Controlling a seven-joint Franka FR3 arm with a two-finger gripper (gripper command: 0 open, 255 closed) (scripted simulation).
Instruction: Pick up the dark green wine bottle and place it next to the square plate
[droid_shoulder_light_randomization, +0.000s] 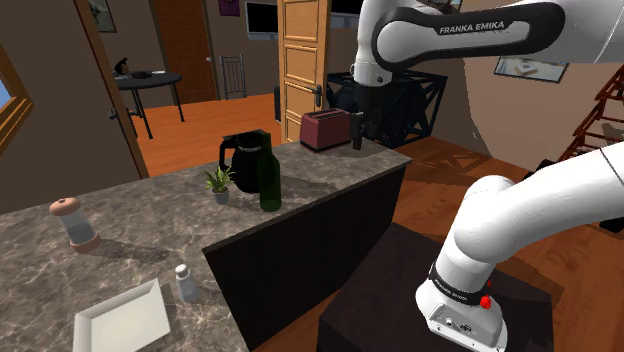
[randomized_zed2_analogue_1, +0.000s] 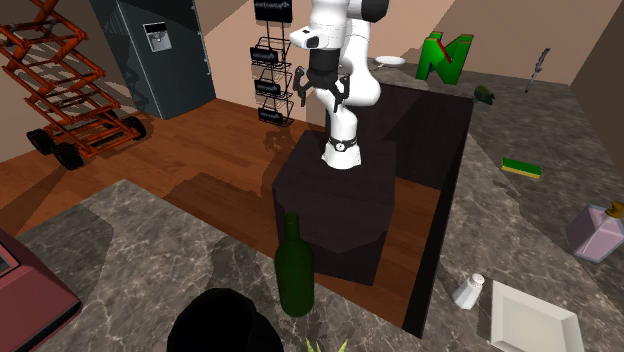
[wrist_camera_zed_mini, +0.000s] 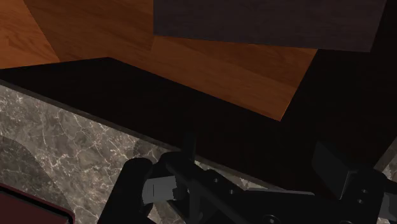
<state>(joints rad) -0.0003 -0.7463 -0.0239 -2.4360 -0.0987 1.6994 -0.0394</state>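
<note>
The dark green wine bottle (droid_shoulder_light_randomization: 269, 172) stands upright on the marble counter (droid_shoulder_light_randomization: 130, 240), beside a black jug (droid_shoulder_light_randomization: 240, 158). It also rises near the counter's edge in the second exterior view (randomized_zed2_analogue_1: 295, 268). The white square plate (droid_shoulder_light_randomization: 122, 320) lies at the counter's near end, far to the shoulder view's left of the bottle, and sits low at the second exterior view's right (randomized_zed2_analogue_1: 530, 320). My gripper (droid_shoulder_light_randomization: 357, 130) hangs open and empty high in front of my base, well apart from the bottle. Its fingers stand apart in the second exterior view (randomized_zed2_analogue_1: 322, 92) and the wrist view (wrist_camera_zed_mini: 232, 162).
A small potted plant (droid_shoulder_light_randomization: 219, 184) stands next to the bottle. A white shaker (droid_shoulder_light_randomization: 185, 282) sits near the plate, and a brown-capped jar (droid_shoulder_light_randomization: 75, 222) stands further back. The dark stand (droid_shoulder_light_randomization: 420, 300) fills the gap beside the counter. A green sponge (randomized_zed2_analogue_1: 522, 167) lies on the far counter.
</note>
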